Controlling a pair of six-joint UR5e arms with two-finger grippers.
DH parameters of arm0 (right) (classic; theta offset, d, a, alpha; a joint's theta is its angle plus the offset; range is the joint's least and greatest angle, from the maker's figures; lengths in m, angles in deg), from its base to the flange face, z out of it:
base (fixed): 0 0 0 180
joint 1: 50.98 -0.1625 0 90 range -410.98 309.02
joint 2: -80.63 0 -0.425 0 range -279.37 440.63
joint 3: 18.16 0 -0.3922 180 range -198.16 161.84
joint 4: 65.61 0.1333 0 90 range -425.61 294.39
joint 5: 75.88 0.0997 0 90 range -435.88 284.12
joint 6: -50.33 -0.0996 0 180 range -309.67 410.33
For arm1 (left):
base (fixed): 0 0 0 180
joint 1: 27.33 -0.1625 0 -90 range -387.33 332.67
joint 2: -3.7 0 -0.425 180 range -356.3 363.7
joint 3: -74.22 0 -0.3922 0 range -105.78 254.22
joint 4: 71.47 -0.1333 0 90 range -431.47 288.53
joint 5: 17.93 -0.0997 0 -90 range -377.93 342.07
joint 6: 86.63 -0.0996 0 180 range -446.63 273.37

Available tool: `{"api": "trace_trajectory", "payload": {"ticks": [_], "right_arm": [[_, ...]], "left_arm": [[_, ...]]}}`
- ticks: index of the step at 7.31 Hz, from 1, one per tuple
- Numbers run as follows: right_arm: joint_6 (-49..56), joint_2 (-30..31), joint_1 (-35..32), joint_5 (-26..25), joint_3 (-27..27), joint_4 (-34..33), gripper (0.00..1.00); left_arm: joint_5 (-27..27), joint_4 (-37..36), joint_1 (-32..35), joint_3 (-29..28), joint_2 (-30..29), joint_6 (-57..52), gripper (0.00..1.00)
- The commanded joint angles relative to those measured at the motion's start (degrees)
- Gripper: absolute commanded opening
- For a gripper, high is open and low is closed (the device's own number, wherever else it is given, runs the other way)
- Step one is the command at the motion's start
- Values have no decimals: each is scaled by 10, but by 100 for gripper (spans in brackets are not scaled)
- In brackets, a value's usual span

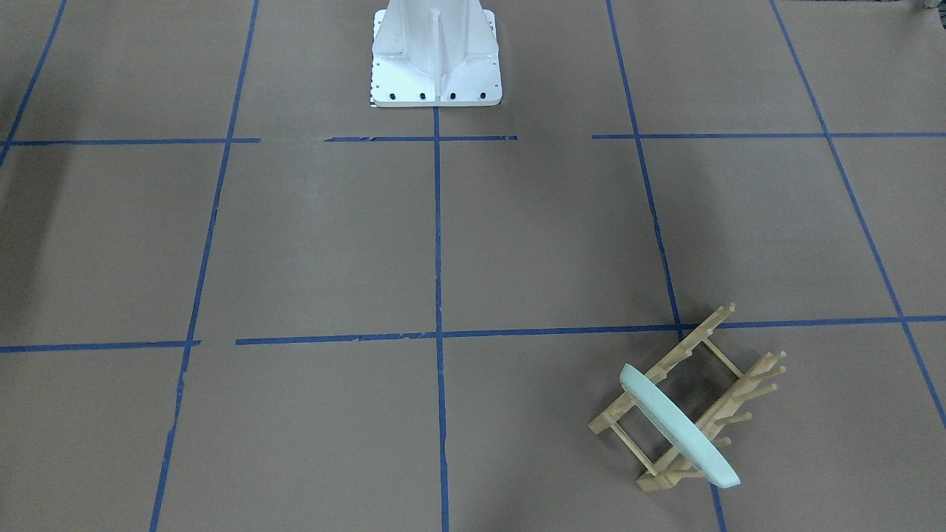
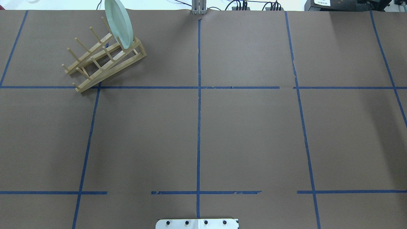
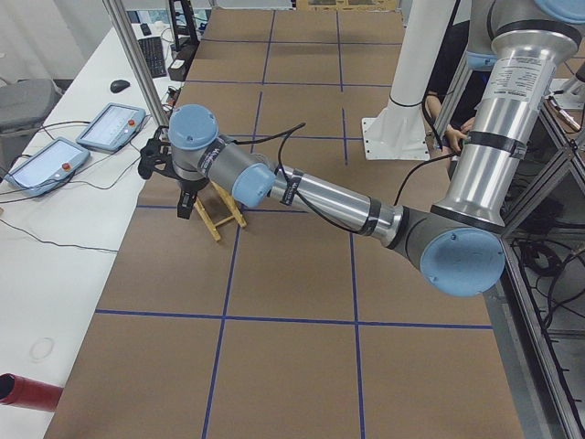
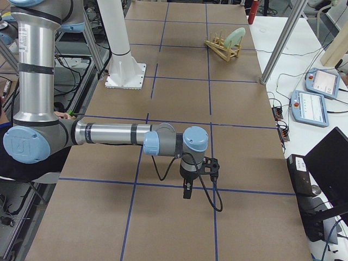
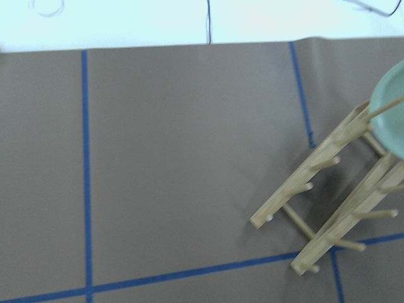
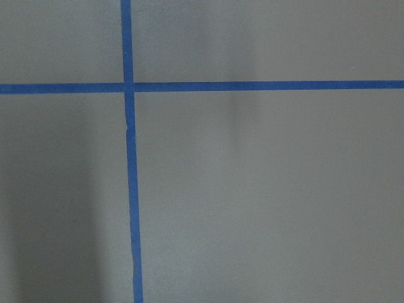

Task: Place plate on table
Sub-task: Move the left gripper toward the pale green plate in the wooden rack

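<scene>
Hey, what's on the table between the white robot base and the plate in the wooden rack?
Only bare table crossed by blue tape lines; the front-facing view shows nothing standing between the base and the plate in its rack.

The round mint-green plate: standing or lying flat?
Standing on edge: the round mint-green plate sits between pegs of the light wooden rack.

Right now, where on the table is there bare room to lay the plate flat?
The table is bare in the big squares either side of the centre tape line, between the wooden rack and the white robot base, and across the right half. Only the far left corner is crowded: the plate stands on edge in the rack there.
</scene>
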Motion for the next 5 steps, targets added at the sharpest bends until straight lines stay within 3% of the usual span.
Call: {"api": "trace_trajectory", "payload": {"ticks": [1,3,5], "right_arm": [[0,0,0,0,0,0,100],[0,0,0,1,0,0,100],[-1,0,0,0,0,0,100]], "left_arm": [[-2,182,-71,-17,-8,202,100],[-16,279,-113,-73,-46,300,100],[-109,316,-179,-80,-92,436,100]]}}
